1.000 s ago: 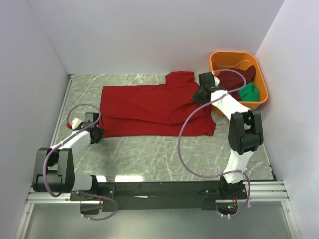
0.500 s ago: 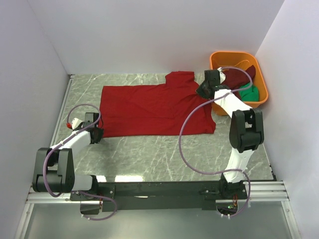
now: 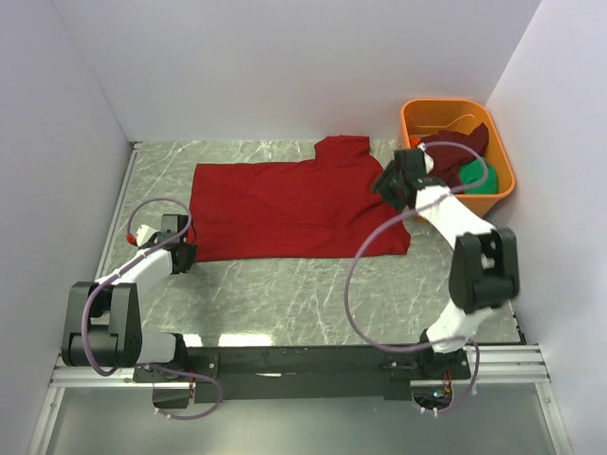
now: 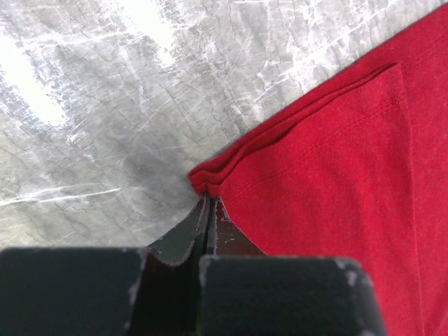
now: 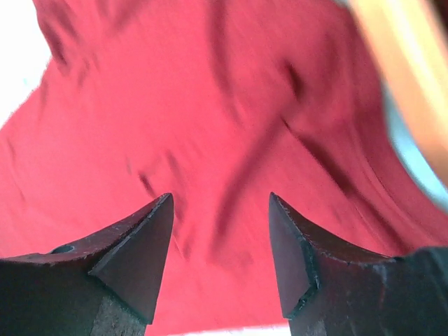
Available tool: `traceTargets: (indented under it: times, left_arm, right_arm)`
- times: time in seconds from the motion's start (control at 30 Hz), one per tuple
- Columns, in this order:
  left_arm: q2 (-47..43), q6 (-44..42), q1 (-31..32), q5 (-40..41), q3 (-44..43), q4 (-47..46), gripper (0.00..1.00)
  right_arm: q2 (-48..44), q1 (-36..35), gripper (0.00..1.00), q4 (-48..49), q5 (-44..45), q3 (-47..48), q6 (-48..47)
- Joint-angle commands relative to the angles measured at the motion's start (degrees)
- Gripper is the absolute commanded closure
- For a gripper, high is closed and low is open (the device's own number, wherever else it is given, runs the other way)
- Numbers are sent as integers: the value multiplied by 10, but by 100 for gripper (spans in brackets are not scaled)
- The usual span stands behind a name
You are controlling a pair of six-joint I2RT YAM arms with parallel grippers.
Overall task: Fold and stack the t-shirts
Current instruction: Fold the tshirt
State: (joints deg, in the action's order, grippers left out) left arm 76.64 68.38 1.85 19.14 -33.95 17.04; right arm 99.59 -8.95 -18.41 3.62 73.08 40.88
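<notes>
Right gripper (image 3: 387,180) has let go and backed off the red t-shirt (image 3: 285,204), jaws apart now, so it lies flat mid-frame, while the left gripper (image 4: 208,201), fingers pressed together, sits at its lower-left corner, probably anchoring it.

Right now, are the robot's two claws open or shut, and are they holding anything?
Left gripper: shut, tips at the corner of the bright red cloth t-shirt; a grip cannot be told.
Right gripper: open above that shirt, holding nothing.
</notes>
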Motion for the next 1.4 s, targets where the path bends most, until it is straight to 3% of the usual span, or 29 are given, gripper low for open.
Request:
traceTargets:
  times: [0.0,0.07,0.13,0.3,0.5,0.8,0.93,1.03,1.17,1.27,1.37]
  left_arm:
    - [-19,2,0,4,-2,2,99]
    - [-21,1,0,0,-1,1,99]
    - [-25,-4,0,-6,-1,-7,92]
    - [-50,3,2,-16,2,-10,60]
    - [-62,18,13,6,-3,20,51]
    - [-40,66,34,42,-2,46,43]
    - [-13,69,33,49,-5,27,47]
    - [11,71,34,49,-9,15,57]
    - [28,74,34,61,-16,16,63]
    - [28,71,34,72,-16,18,79]
    - [32,69,33,74,-17,19,87]
  right_arm:
    - [-98,3,36,-11,3,-69,-15]
    - [-135,3,37,-15,2,-115,-21]
    - [-162,2,38,-11,2,-169,-25]
    - [-242,0,40,0,15,-262,-33]
    - [-291,0,41,3,46,-314,-37]
    - [-272,6,41,13,75,-327,-44]
    - [-236,8,41,16,82,-314,-43]
    - [-216,10,41,13,86,-300,-42]
    - [-197,10,41,13,97,-290,-42]
    - [-182,10,41,14,100,-283,-41]
    - [-172,10,42,24,102,-284,-38]
